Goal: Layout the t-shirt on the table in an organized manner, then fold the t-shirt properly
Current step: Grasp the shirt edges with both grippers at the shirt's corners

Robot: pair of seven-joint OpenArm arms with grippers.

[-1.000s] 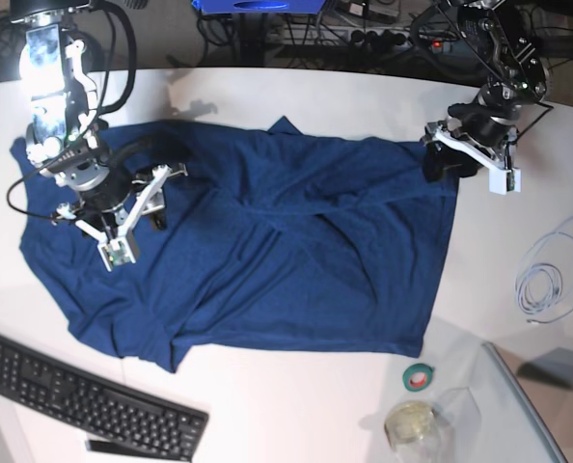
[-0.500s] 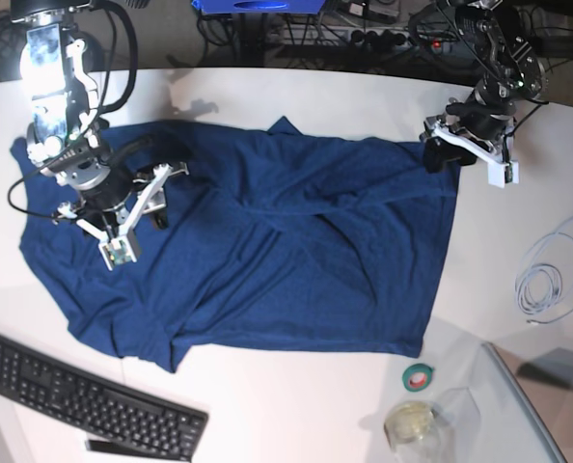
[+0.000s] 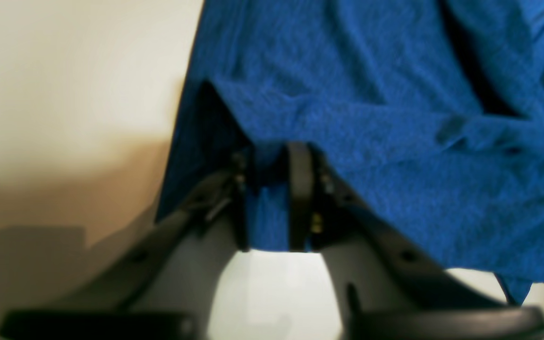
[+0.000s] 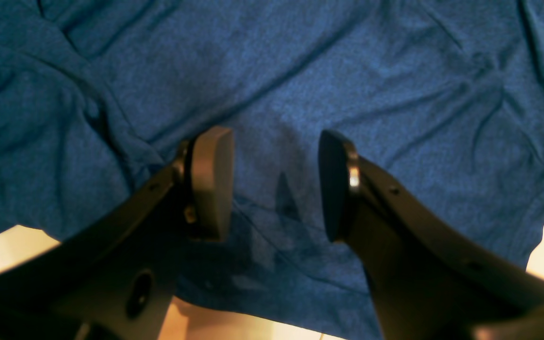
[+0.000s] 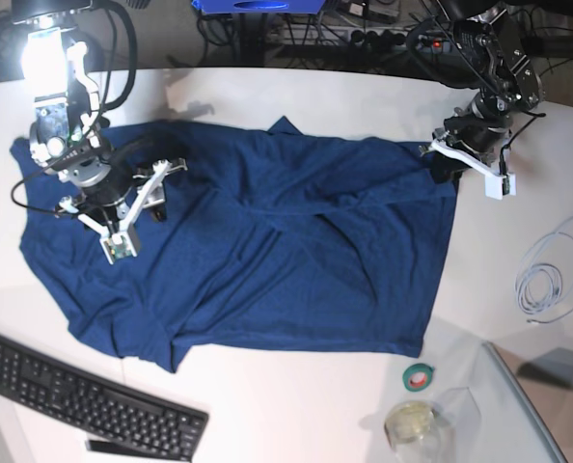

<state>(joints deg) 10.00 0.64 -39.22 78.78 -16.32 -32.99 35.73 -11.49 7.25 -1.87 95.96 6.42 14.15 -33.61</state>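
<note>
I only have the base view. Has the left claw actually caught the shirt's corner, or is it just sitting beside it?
Observer: It has caught it. In the left wrist view the left claw is closed on a fold of the t-shirt, with blue cloth pinched between its fingers.
Operator: Is that at the edge or further in?
Observer: At the edge; bare table shows right beside the pinched fold.
Operator: And the right claw?
Observer: In the right wrist view the right claw is open, with nothing between its pads, only flat shirt beneath.
</note>
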